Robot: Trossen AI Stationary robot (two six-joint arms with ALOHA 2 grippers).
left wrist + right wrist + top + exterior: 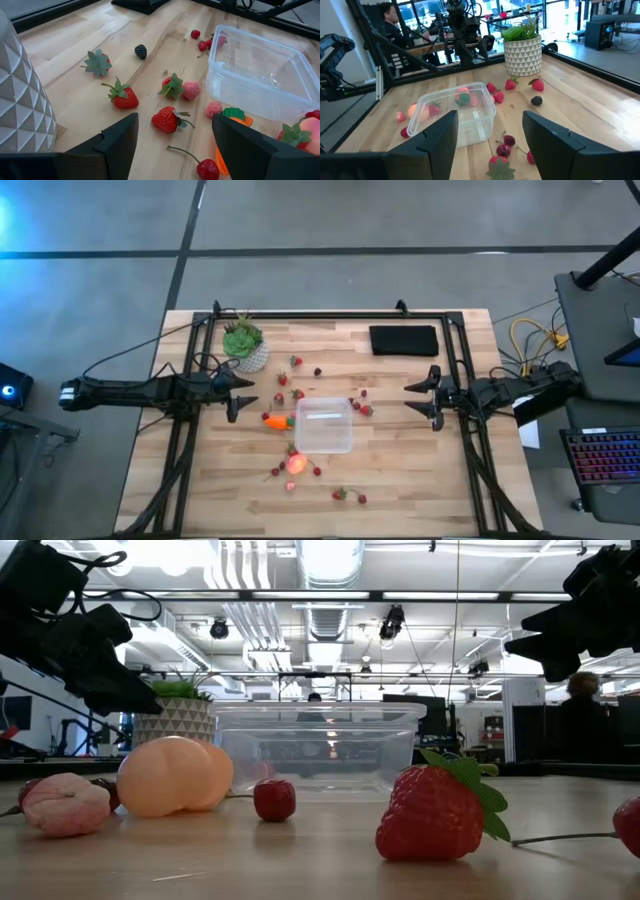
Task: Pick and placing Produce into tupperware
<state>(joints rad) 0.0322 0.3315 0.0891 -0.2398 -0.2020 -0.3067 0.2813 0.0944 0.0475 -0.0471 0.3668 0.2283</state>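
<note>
The clear square tupperware [323, 426] stands on the table's middle with nothing inside. Produce lies loose around it: an orange carrot [277, 421] at its left side, a pink-red round fruit [296, 463] at its near left corner, and several small strawberries, such as one [167, 120] on the wood ahead of my left fingers. My left gripper [240, 397] hovers open, left of the carrot and beside the plant pot. My right gripper [427, 397] hovers open to the right of the tupperware [455, 112]. Neither has anything between its fingers.
A green plant in a pale patterned pot [245, 345] stands at the far left, close to my left gripper. A black rectangular pad [404, 340] lies at the far right. Black frame rails [460, 370] run along the table's sides. Cherries [506, 142] lie right of the tupperware.
</note>
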